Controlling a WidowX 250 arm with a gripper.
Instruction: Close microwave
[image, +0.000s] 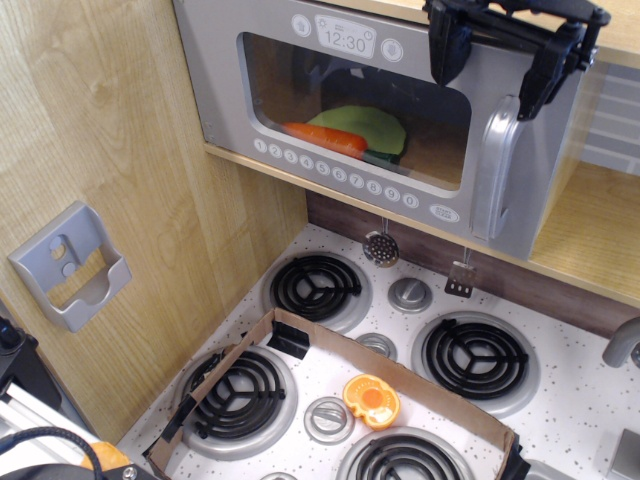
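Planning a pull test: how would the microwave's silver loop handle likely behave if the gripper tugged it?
The handle looks like rigid moulded plastic, so probably stiff. Its glossy finish may be slippery for the gripper. The microwave door looks light and would likely swing easily.

The microwave (370, 120) carries a clock display (345, 41) reading "12:30", just left of the end effector (495, 62) at about its height. Below it, a row of round white buttons (335, 172) bears the digits 1 through 9 and 0.
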